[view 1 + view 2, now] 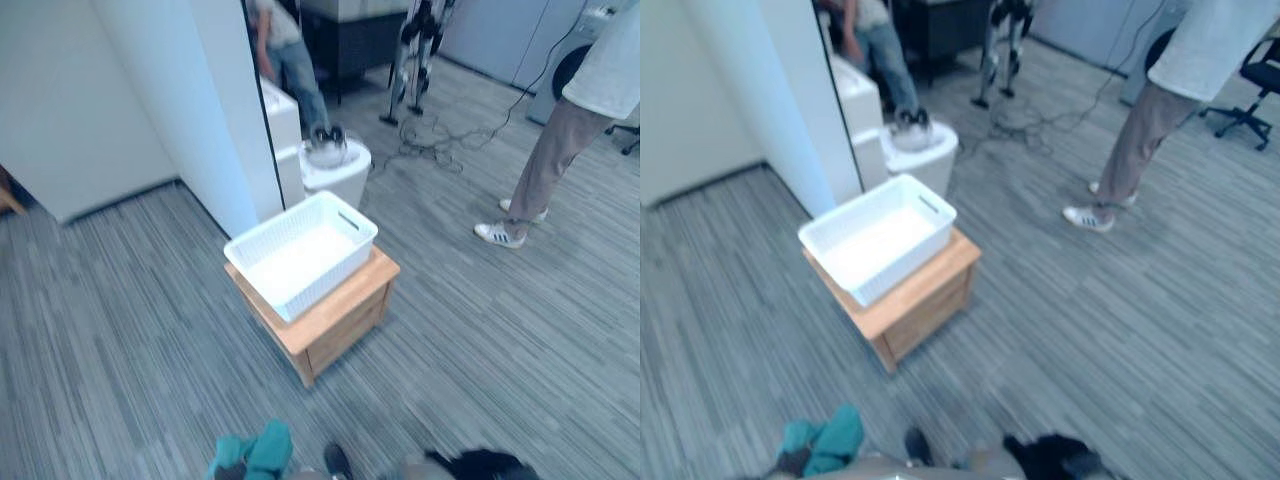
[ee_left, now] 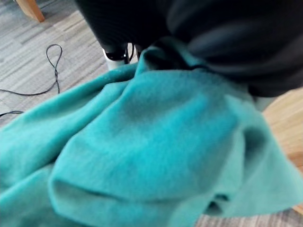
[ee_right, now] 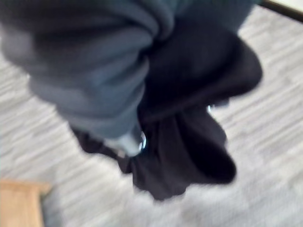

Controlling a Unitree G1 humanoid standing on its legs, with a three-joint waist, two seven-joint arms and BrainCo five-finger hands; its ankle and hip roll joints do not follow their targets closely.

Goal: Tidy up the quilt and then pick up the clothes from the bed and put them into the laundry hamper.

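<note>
A white slatted laundry hamper [image 1: 330, 285] stands empty on a low wooden box [image 1: 345, 322] in the middle of the grey floor. At the near edge of the left eye view, a teal garment [image 1: 262, 450] bunches at lower left and a black garment [image 1: 485, 465] at lower right. In the left wrist view the teal garment [image 2: 151, 142] hangs in folds below my left hand [image 2: 132, 23] and hides its fingers. In the right wrist view the black garment [image 3: 189, 142] dangles above the floor from my right hand [image 3: 124, 142], with a silver finger pressed into it.
A white partition wall [image 1: 220, 110] rises just behind the hamper, with a round white bin [image 1: 335, 172] past it. One person [image 1: 560, 150] stands at the right; another [image 1: 295, 60] bends over at the back. Cables [image 1: 430, 140] lie on the far floor.
</note>
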